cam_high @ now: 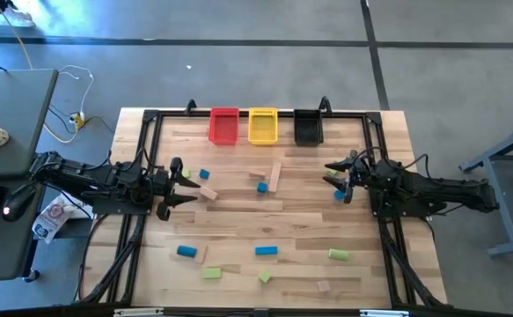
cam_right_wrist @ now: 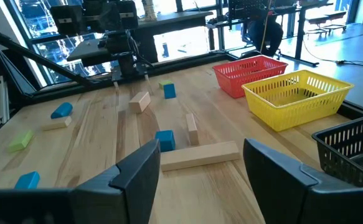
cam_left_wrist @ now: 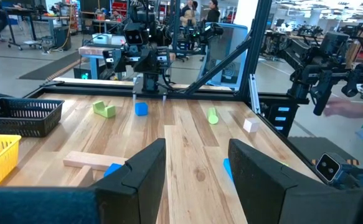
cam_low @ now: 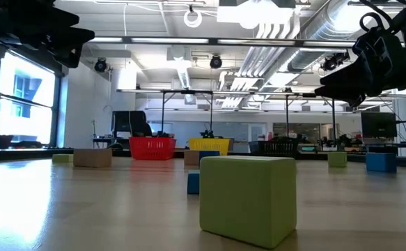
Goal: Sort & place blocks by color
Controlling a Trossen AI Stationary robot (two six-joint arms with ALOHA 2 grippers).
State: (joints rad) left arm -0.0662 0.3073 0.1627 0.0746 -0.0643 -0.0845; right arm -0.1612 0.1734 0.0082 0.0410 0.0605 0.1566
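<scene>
Small blue, light green and pale wood blocks lie scattered flat on the table. My left gripper (cam_high: 181, 185) hovers open at the left, with a blue cube (cam_high: 204, 174) and a wood block (cam_high: 208, 194) just to its right. My right gripper (cam_high: 337, 176) hovers open at the right, next to a blue block (cam_high: 339, 195). Mid-table lie a blue cube (cam_right_wrist: 165, 140) and two wood bars (cam_right_wrist: 200, 155), seen between the right gripper's (cam_right_wrist: 200, 168) fingers. Near the front lie blue (cam_high: 266, 251) and green (cam_high: 338, 254) blocks. The left wrist view shows the open left gripper (cam_left_wrist: 197, 174) above bare wood.
A red bin (cam_high: 223, 126), a yellow bin (cam_high: 262, 125) and a black bin (cam_high: 308, 128) stand in a row at the table's far edge. A black frame (cam_high: 150, 141) runs around the tabletop. A large green cube (cam_low: 248, 199) sits close to the low camera.
</scene>
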